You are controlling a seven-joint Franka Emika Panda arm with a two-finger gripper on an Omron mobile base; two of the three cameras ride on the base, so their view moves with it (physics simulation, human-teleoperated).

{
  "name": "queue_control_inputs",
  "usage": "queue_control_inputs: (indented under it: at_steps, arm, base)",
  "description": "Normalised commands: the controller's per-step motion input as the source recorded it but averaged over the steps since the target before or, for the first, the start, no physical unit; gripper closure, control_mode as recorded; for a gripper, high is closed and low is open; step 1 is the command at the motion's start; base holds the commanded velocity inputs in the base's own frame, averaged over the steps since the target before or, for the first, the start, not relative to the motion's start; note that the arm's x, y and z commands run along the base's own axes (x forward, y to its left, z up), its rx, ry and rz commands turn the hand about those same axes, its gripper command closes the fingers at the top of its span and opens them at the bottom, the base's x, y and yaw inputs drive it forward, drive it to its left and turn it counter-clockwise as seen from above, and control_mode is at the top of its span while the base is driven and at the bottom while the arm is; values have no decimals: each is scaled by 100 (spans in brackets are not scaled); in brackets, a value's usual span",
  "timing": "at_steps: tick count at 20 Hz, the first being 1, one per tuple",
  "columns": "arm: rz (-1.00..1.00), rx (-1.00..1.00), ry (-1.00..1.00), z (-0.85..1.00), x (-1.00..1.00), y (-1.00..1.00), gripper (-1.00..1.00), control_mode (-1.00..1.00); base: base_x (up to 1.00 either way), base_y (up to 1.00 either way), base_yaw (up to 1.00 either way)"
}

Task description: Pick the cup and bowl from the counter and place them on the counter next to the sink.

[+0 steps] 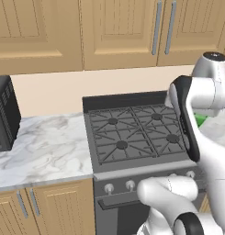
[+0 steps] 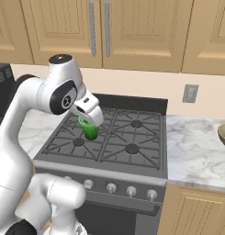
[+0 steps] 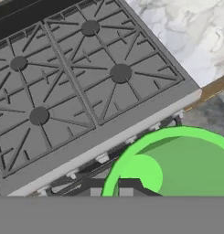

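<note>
The robot's gripper [image 2: 89,123] is pinched tight on the rim of the small bright green cup [image 2: 90,130], holding it up in the air above the black gas stove [image 2: 127,142]. The wide olive-gold bowl [image 2: 224,133] sits far right on the white marble counter [image 2: 196,151].

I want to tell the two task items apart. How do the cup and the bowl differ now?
The cup is bright green; the bowl is dull olive-gold. The cup is held in the shut gripper above the stove, while the bowl rests on the marble counter at the right edge, partly cut off. The cup looks narrower than the bowl. Both are open-topped.
</note>
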Motion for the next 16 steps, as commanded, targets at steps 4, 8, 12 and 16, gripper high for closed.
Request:
queue_control_inputs:
  at_steps: [4,8,12,16]
  arm:
    - [-15,0,-14,-15,-11,58,100,-100]
    - [-12,0,-12,-16,-18,58,100,-100]
    - [-10,1,-9,-8,-41,48,100,-100]
    - [-8,0,-4,0,-61,32,100,-100]
  base:
    - [0,0,0]
    - [0,0,0]
    - [0,0,0]
    - [0,0,0]
